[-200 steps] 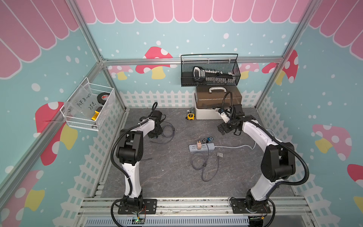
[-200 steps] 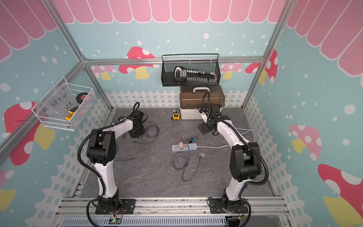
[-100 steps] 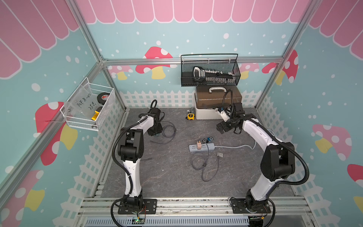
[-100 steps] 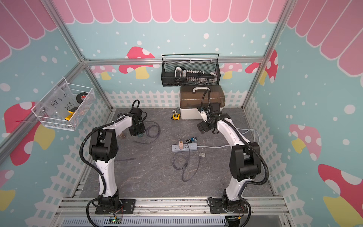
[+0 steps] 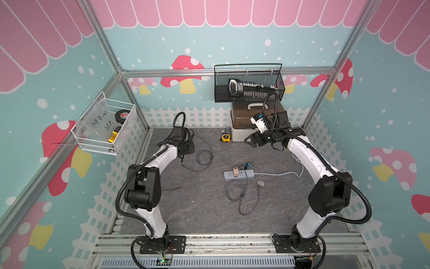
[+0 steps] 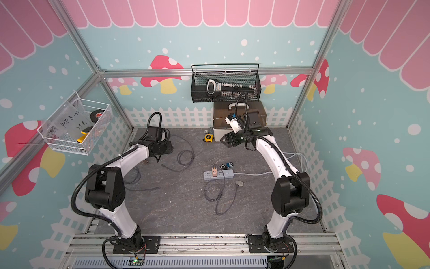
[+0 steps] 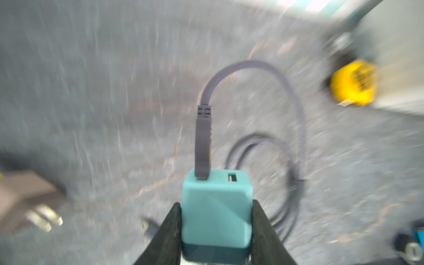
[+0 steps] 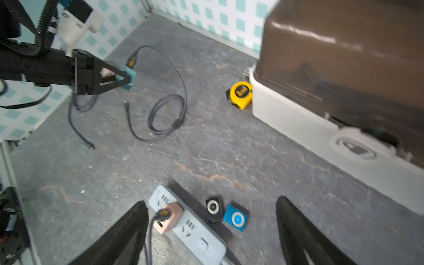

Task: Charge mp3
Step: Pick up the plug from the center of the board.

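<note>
My left gripper [image 7: 216, 205] is shut on a teal charger [image 7: 216, 211], held off the floor at the back left. A grey USB cable [image 7: 203, 137] is plugged into the charger and loops down to a coil [image 5: 203, 154] on the floor. A blue mp3 [image 8: 236, 218] and a black mp3 [image 8: 214, 206] lie side by side behind the grey power strip [image 8: 197, 238]; in a top view the blue mp3 [image 5: 250, 165] sits mid-floor. A pink charger [image 8: 169, 216] with a cable is plugged into the strip. My right gripper [image 5: 250, 141] hangs open and empty above the floor beside the toolbox.
A brown-lidded white toolbox [image 5: 242, 121] stands at the back, with a yellow tape measure [image 5: 225, 137] beside it. A small silver square device [image 5: 260, 183] lies at the pink charger's cable end. A brown plug [image 7: 27, 202] lies on the floor near the left gripper. Wire baskets [image 5: 249, 86] hang on the walls.
My right gripper has moved left and toward the back, and its jaws have narrowed a little. The left gripper, still holding the teal charger, has risen and tilted; its wrist view is motion-blurred.
</note>
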Tool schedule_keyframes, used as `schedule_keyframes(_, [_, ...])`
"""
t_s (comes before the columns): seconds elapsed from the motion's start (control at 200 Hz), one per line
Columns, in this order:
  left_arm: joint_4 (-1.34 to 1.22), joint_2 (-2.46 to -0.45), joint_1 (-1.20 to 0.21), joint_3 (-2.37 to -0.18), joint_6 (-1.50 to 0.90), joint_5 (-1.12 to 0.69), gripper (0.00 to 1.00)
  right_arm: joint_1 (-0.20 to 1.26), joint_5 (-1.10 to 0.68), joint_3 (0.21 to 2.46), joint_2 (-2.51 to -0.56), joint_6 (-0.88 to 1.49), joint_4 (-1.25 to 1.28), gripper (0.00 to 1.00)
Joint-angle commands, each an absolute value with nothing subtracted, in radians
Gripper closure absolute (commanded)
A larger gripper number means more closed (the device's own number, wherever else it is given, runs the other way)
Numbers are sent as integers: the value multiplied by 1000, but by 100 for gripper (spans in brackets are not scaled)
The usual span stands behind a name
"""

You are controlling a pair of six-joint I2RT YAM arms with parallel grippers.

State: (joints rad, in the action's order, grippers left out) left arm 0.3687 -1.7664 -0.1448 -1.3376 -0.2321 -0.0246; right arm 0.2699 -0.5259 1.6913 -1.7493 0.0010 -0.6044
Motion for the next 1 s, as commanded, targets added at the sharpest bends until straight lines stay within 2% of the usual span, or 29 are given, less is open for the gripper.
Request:
schedule_keyframes(0.0, [140,-1681,-146,-1281,-124,-72,89,313,-645,1790,-1815,70,-571,18])
schedule_keyframes(0.46, [-401,-1467,-190,-976,72,-201,86,474,-714,2168,-2050,156,-621,26])
schedule_keyframes(0.996, [-607,-1373,-323,-814,317,-160,87,553,-692,2387,-2209,183,-717,31])
